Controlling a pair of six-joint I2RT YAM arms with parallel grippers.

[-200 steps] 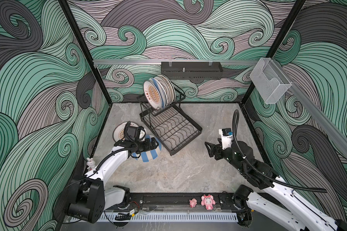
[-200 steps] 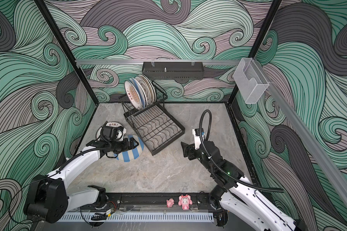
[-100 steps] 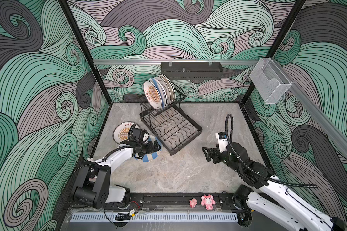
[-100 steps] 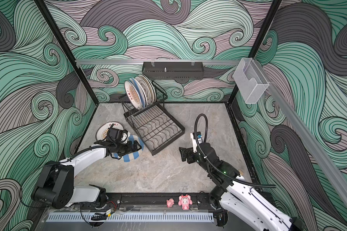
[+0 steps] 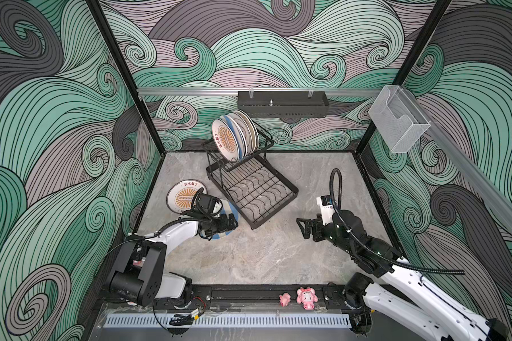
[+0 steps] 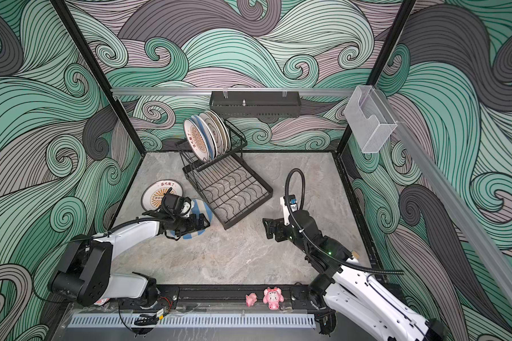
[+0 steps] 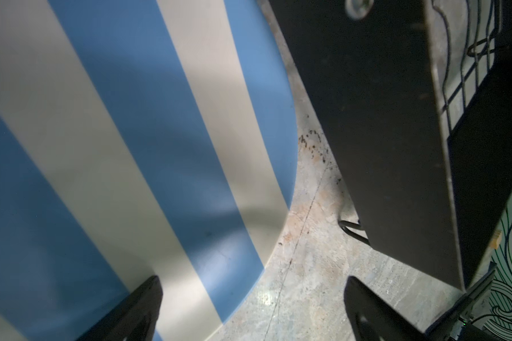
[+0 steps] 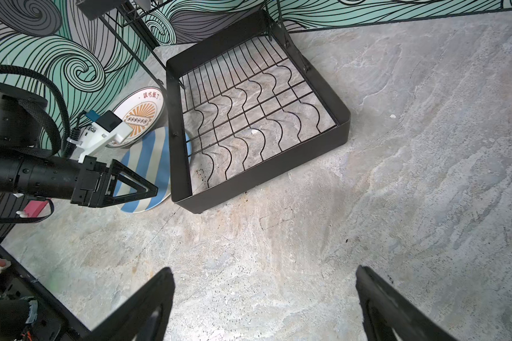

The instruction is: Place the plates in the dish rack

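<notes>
Both top views: rack [image 5: 250, 189] at back centre of worktop [image 5: 249, 259], set at an angle. Several plates [image 5: 234, 138] upright on edge in upper basket. Flat on worktop, left of rack: sunburst plate [image 5: 179, 196]. Between it and tray, just beside tray: striped plate [image 5: 232, 210], partly hidden under left gripper [image 5: 233, 223]. Well above worktop, right of rack, pointing left, well apart from every plate: right gripper [image 5: 302, 228]. Two pink toys [image 5: 299, 298] on front rail.

Left wrist: fingers [image 7: 139, 310] spread apart, clamped on nothing; one over striped plate, the other over worktop, plate rim between. Contact with plate: cannot tell. Rack's black wall close by, strip of worktop between.

Right wrist: fingers [image 8: 148, 304] wide apart, only worktop between. Ahead, tray, with striped plate hard by its corner and meeting sunburst plate; overlapping or merely touching, cannot tell.
</notes>
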